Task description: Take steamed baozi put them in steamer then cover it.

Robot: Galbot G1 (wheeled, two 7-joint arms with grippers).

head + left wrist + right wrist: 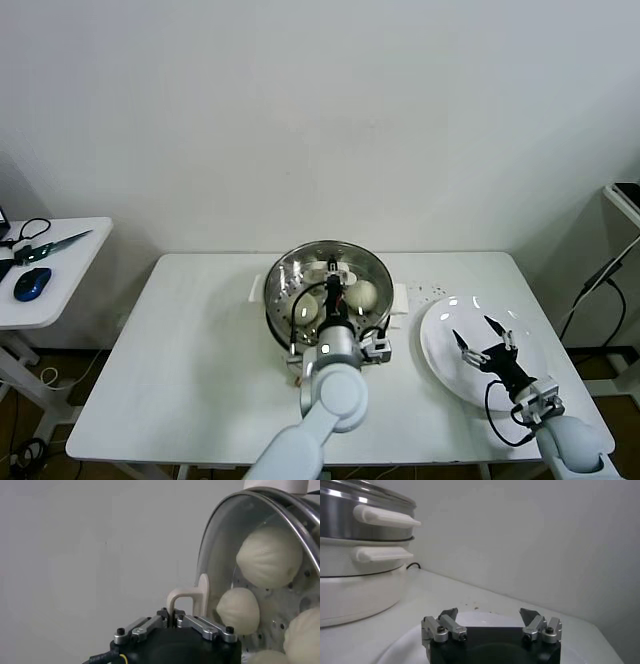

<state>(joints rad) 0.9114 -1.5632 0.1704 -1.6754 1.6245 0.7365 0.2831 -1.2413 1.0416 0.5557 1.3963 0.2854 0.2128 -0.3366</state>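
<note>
At frame centre, the left pincer (pixel 173 616) clenches the glass lid's (pixel 240 540) white handle (pixel 192 596) over the steel steamer (pixel 327 290), pleated baozi (pixel 267 550) inside; the right pincer (pixel 480 332) hangs released above a white plate (pixel 440 345).

Four baozi (pixel 270 550) under one glass cover (pixel 220 555), one steamer (pixel 326 290), one white plate (pixel 445 345), one white surface (pixel 200 370), two end effectors, left (pixel 333 283) and right (pixel 478 335), one side table (pixel 60 275), one blue mouse (pixel 32 283)

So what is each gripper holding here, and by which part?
Left gripper grips the cover by its white handle; right gripper holds nothing.
</note>
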